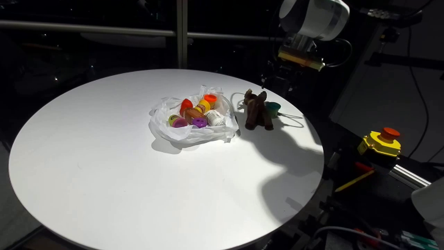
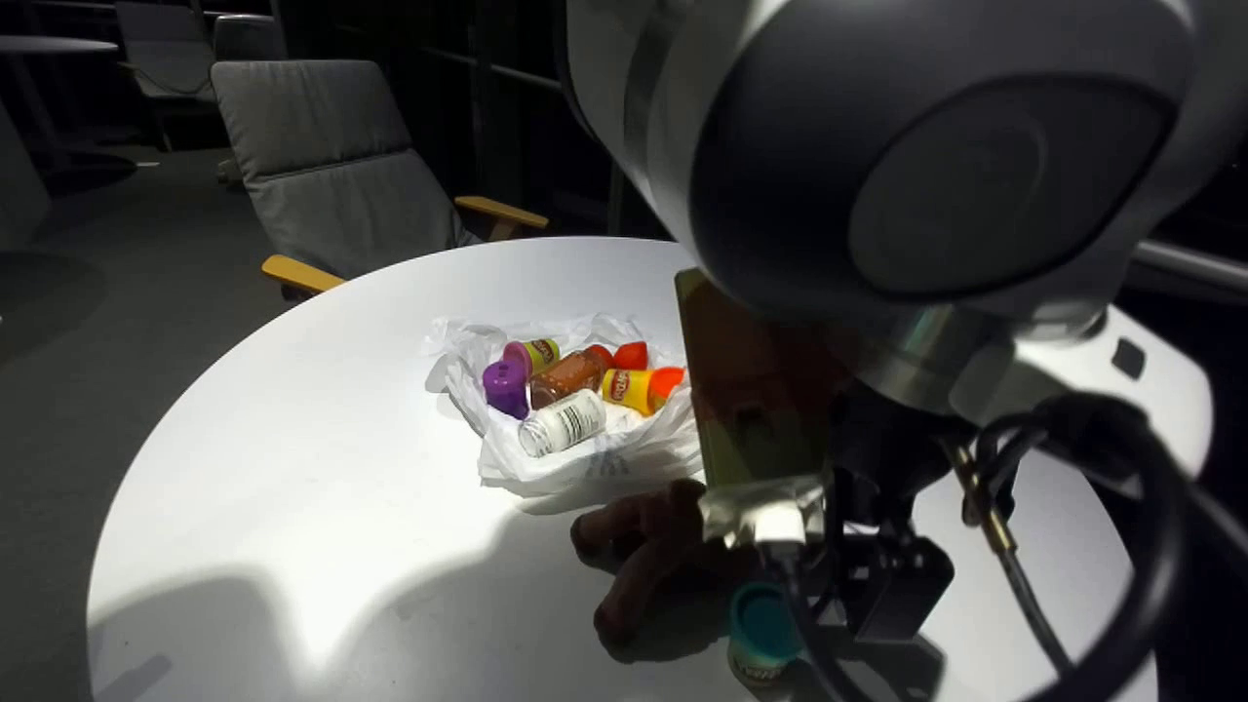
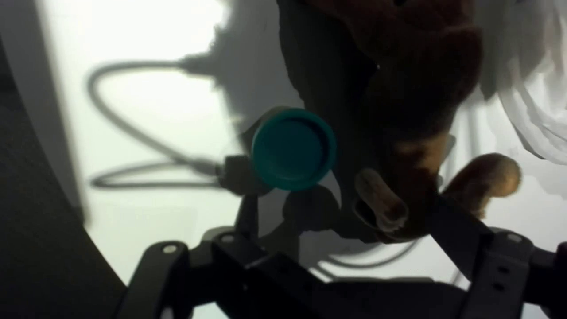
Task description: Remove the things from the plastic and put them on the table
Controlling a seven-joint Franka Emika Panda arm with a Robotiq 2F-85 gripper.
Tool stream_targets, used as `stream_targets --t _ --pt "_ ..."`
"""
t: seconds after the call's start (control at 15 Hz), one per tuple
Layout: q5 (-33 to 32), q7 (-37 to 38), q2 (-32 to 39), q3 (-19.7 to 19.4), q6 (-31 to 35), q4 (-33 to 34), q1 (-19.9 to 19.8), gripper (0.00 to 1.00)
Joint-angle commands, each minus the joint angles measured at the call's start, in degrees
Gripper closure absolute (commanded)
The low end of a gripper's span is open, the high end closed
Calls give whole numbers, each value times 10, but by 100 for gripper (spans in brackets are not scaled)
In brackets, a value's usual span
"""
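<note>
In an exterior view, a round white table [image 1: 114,187] carries a crumpled plastic bag [image 1: 208,134], spread open, with Play-Doh tubs [image 1: 203,106], an amber jar [image 1: 195,116], a white bottle [image 1: 215,118] and a purple piece [image 1: 199,122] inside. On the tabletop beside it are a brown plush animal [image 1: 256,110] and a teal-lidded tub [image 1: 273,109], shadow falling there. Metal rails [image 1: 86,28] cross the dark background; a yellow emergency-stop box [image 1: 381,144] sits at the right.

In an exterior view, a grey armchair [image 2: 327,171] with wooden armrests [image 2: 302,274] stands by the table on grey floor [image 2: 127,322]; the robot arm [image 2: 926,175] hides part of the tabletop.

In the wrist view, the gripper [image 3: 341,210] has its fingers [image 3: 460,235] parted wide, unclenched; whether one touches the plush animal cannot be told.
</note>
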Motion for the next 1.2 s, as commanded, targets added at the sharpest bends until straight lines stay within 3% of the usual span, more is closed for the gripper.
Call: stream_targets --t 0.0,0.2,0.6,0.87,1.13 --pt "-57 29 -103 -2 -45 -21 36 0" --pt "-92 70 -129 23 -99 14 72 0" --pt "-90 140 -39 86 -134 123 128 0" --pt "-73 166 53 94 -145 197 138 0" --pt "-76 207 136 77 -157 264 138 0"
